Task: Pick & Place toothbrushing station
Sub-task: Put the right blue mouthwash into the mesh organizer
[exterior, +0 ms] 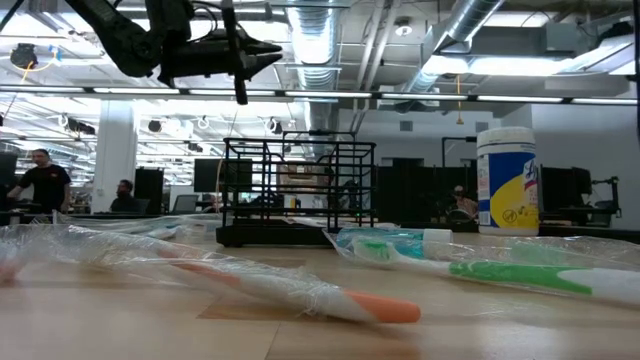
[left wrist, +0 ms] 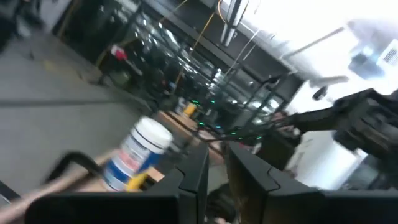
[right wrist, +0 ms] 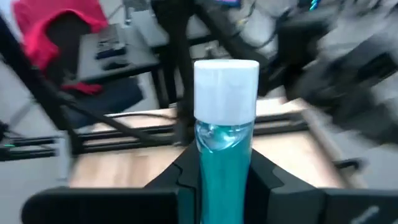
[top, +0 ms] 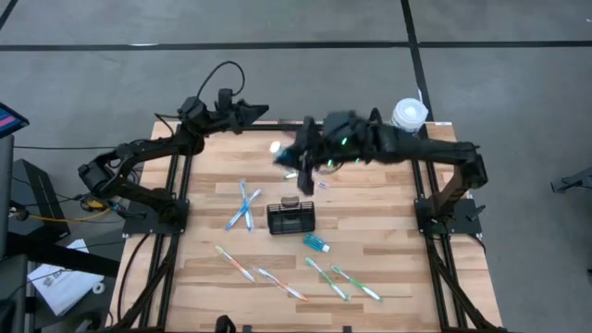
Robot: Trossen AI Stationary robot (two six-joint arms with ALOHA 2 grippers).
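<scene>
The toothbrushing station is a black wire-mesh basket [top: 290,217] [exterior: 297,190] standing on its base at the middle of the wooden table [top: 388,199]. My right gripper [top: 292,157] [right wrist: 224,165] hangs above the table just beyond the basket. It is shut on a teal bottle with a white cap [right wrist: 226,87]. A second small teal bottle [top: 316,243] lies on the table near the basket. My left gripper [top: 262,111] [exterior: 275,48] [left wrist: 217,163] is raised over the far left edge, its fingers a narrow gap apart with nothing between them. My right gripper pinches the teal bottle's body [right wrist: 225,146] between its two fingers. The bottle lies along the fingers, and its white cap end sticks out past the fingertips. The fingers point roughly level toward the table's left. The bottle is lifted clear of the table.
Several wrapped toothbrushes [top: 242,205] lie on the table: left of the basket and along the near side [top: 259,270] [top: 344,277] [exterior: 470,268]. A white-and-yellow wipes tub [top: 408,114] [exterior: 508,180] [left wrist: 140,152] stands at the far right corner. People show in the room behind.
</scene>
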